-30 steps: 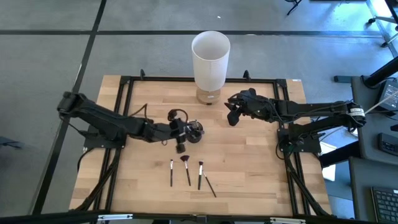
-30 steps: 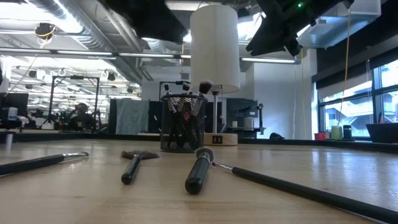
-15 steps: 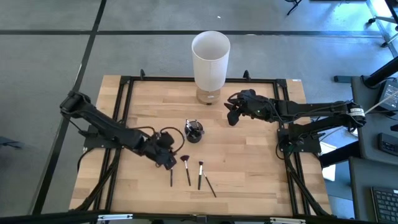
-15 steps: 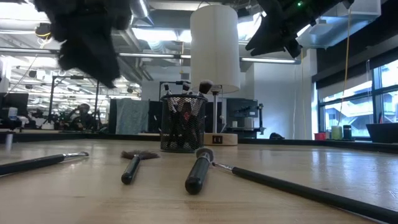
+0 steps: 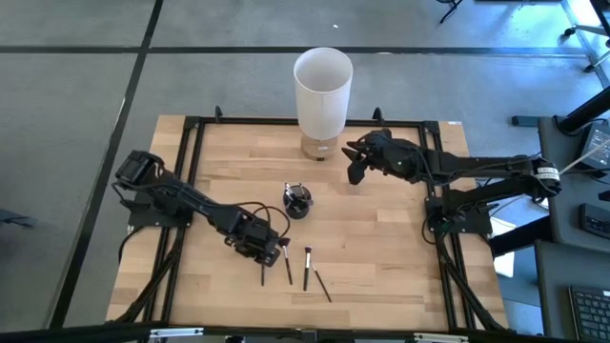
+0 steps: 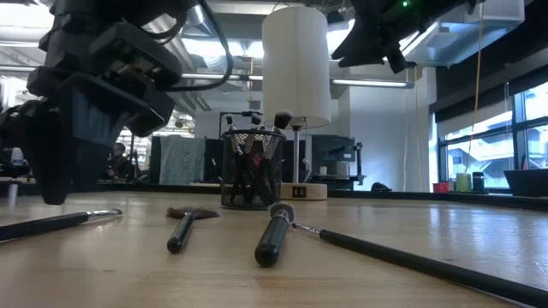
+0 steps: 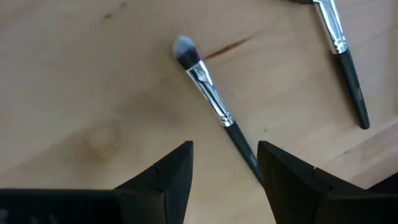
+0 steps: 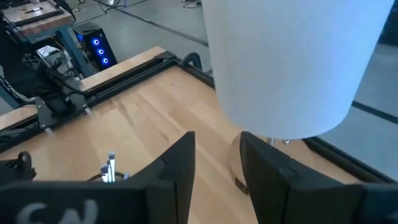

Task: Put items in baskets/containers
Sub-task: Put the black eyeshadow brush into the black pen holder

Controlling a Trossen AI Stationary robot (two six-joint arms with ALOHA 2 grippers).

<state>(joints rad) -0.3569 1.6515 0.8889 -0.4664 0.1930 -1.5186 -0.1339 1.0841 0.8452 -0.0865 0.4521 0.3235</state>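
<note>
Most of the thin dark makeup brushes already stand in the small dark mesh cup (image 5: 297, 201) at the middle of the wooden desk (image 5: 381, 248). Four brushes (image 5: 307, 268) lie just below it. The left pincer (image 7: 224, 168) hangs over one with fingers apart and empty; the right pincer (image 5: 355, 171), upper right, is apart too.

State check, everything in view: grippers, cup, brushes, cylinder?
left gripper: open, fingers either side of one brush's handle, not gripping.
right gripper: open, empty, raised near the white cylinder.
cup: upright, brushes standing in it.
loose brushes: four, lying flat, outside the cup.
white cylinder: upright, top open.
</note>
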